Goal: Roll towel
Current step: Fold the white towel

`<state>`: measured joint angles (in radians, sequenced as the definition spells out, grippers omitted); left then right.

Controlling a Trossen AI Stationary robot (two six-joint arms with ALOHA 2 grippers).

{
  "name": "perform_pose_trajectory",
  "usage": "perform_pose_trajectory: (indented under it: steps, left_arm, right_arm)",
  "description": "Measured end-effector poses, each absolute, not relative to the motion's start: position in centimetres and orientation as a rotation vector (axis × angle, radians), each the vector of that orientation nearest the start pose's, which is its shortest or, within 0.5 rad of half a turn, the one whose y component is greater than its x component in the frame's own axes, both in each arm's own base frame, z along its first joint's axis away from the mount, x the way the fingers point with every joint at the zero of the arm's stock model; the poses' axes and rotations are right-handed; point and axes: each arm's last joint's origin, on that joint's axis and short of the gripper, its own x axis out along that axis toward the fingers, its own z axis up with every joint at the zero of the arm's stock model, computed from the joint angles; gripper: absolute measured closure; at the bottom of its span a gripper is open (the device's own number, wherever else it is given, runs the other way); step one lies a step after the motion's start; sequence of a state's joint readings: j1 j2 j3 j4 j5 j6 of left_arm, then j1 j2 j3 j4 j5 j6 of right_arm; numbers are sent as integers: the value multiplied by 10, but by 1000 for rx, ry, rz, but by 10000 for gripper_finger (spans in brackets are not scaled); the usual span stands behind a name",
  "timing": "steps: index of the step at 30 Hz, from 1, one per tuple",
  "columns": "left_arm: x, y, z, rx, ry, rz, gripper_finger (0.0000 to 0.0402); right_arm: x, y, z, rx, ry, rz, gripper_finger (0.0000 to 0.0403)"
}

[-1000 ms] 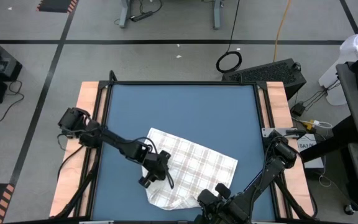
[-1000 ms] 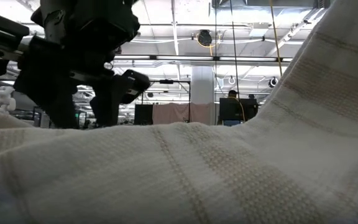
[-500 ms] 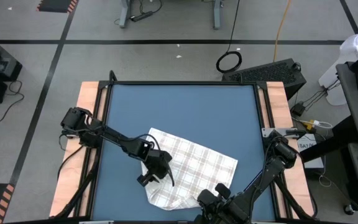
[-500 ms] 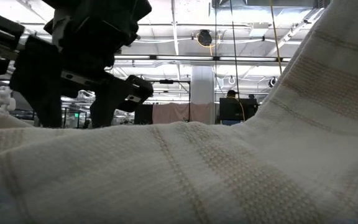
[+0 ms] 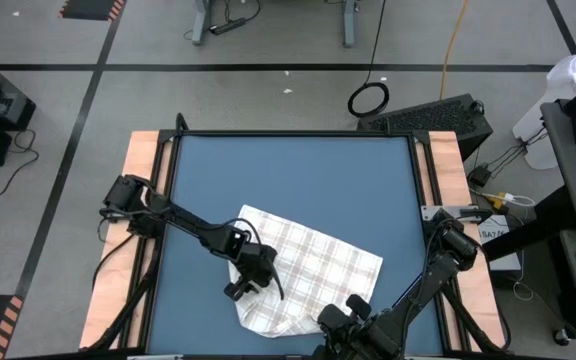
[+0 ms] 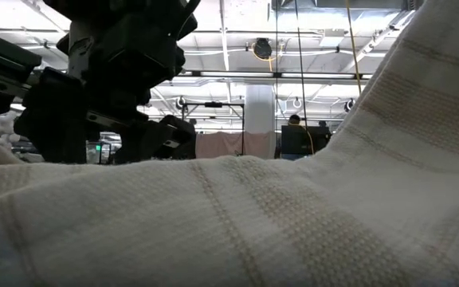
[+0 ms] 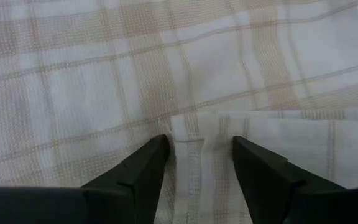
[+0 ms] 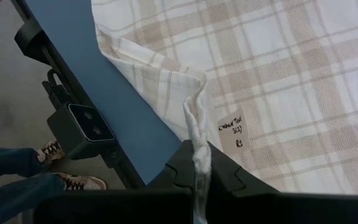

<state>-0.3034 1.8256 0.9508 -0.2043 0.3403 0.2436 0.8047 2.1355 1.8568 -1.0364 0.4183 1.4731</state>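
- Towel (image 5: 308, 270) spread wrinkled over the near half of the blue surface (image 5: 293, 175), closer to the near right corner than the left; near edge stopping just short of the surface's near edge.
- Towel's left margin folded over onto itself, forming a doubled strip seen in the left wrist view (image 7: 272, 134).
- Small label with handwriting showing on the cloth (image 8: 232, 132) in the right wrist view.
- No containers anywhere on the surface.
- Left arm reaching in from the left edge, elbow low, wrist angled toward the near edge; left end effector (image 5: 240, 288) pressed down at the towel's left margin.
- Left end effector moderately open: fingers (image 7: 138, 171) straddling the folded strip of cloth, one on each side, not closed on it.
- Same end effector looming dark at the left in the low view (image 6: 106, 104), just behind the towel's raised fold (image 6: 237, 223) that fills the foreground.
- Right arm folded in from the right edge toward the near right corner; right end effector (image 5: 340, 318) at the towel's near edge.
- Right end effector clamped tight on a pinched ridge of the towel's edge (image 8: 197, 149), cloth drawn up between its fingers (image 8: 229, 171).
- Camera unit (image 8: 82, 127) mounted off the surface's edge, visible past that pinch.
- A person's shoes and jeans (image 8: 17, 171) on the floor beside the surface in the right wrist view.
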Motion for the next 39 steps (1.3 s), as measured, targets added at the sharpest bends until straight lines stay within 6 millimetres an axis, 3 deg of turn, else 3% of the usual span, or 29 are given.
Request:
perform_pose_trajectory:
  steps: [14, 22, 30, 34, 39]
  left_arm:
    - [315, -110, 132, 173, 998, -747, 387]
    - [311, -109, 135, 140, 1019, -780, 396]
    - [293, -104, 185, 115, 946, -787, 399]
    - [276, -98, 213, 117, 918, -784, 400]
    - [247, -87, 246, 120, 910, -733, 400]
  right_arm:
    - [311, 307, 226, 557, 1011, -479, 401]
    - [312, 307, 226, 570, 1007, -480, 401]
    - [314, 311, 227, 610, 989, -451, 401]
    - [317, 314, 230, 656, 962, -416, 401]
    - [317, 314, 248, 726, 913, -363, 401]
